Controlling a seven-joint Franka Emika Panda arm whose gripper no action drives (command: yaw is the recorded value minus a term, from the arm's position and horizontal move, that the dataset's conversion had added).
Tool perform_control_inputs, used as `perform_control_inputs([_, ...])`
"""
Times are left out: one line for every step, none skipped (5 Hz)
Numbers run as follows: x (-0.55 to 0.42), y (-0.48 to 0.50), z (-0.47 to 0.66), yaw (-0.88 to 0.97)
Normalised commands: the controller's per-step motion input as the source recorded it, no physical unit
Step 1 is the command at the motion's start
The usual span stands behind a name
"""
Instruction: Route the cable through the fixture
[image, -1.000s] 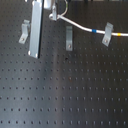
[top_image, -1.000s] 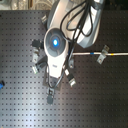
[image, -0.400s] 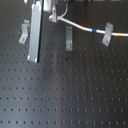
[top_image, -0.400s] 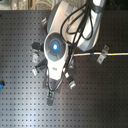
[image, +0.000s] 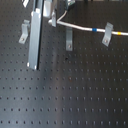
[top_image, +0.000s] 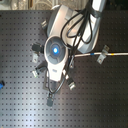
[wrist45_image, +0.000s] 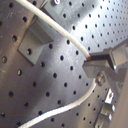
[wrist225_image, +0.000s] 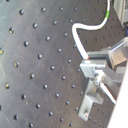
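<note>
Scanning the first exterior view from its left: a small grey clip (image: 23, 32) stands on the black board (image: 70, 95), then a long grey metal bar (image: 34, 37) of the gripper (image: 42, 10) hangs upright just above the board. Right of it the cable (image: 82, 27) starts near the gripper, sags past a second clip (image: 69, 39), and runs on to a third clip (image: 106, 34) at the first exterior view's right, with a short blue band (image: 95, 30) just before that clip and a yellowish stretch (image: 120, 33) after it. The cable appears to rest in or against the third clip, whereas at the second clip it passes over the top, so my judgement is that the routing is only partly done. In the first wrist view the cable (wrist45_image: 60, 35) passes through the finger tips (wrist45_image: 95, 59), which look closed on it; the hold appears to leave the part beyond it slack and bent. Materials: matte black perforated board with a regular hole grid, bent sheet-metal clips, thin flexible white cord, smooth. In the second exterior view the arm's white body (top_image: 60, 47) hides the grip.
</note>
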Motion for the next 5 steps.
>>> perform_control_inputs([-0.102, 0.285, 0.61, 0.00])
perform_control_inputs([0.009, 0.037, 0.00, 0.00])
perform_control_inputs([0.047, 0.190, -0.04, 0.00])
perform_control_inputs([0.018, 0.077, 0.30, 0.00])
perform_control_inputs([-0.099, 0.000, 0.75, 0.00])
